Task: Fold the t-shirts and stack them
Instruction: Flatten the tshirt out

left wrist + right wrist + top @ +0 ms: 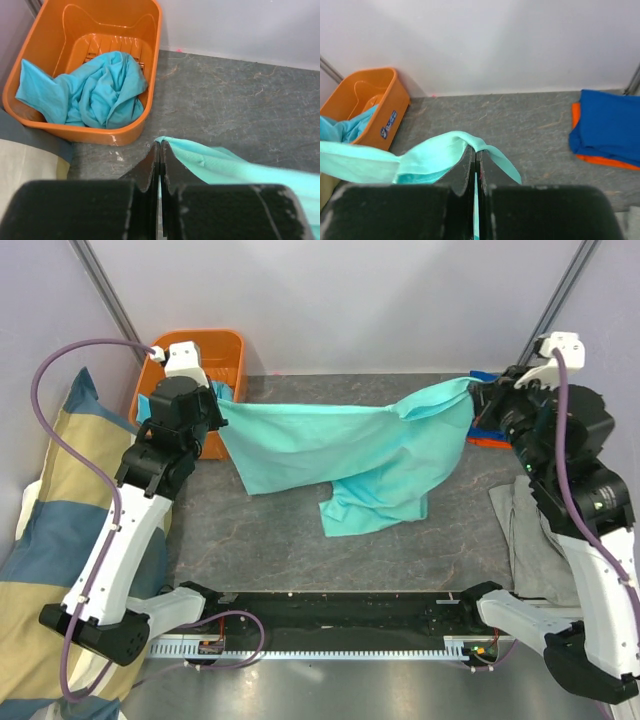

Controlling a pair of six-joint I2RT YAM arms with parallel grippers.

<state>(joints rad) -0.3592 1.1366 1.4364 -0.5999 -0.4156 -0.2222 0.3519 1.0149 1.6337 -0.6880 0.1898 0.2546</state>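
A mint-teal t-shirt [340, 445] hangs stretched above the table between both arms, its lower part drooping onto the dark table. My left gripper [218, 398] is shut on the shirt's left edge [210, 160], its tips [160, 145] pinching the cloth. My right gripper [478, 390] is shut on the shirt's right edge [435, 155], cloth draped over its tips [475, 151]. A turquoise t-shirt [95, 92] lies crumpled in the orange bin [125, 135]. A folded royal blue t-shirt [607, 125] rests on an orange one [600, 160] at the far right.
The orange bin [225, 345] stands at the back left corner. A striped pillow [40, 530] lies left of the table. A grey cloth [525, 540] lies at the table's right edge. White walls close the back.
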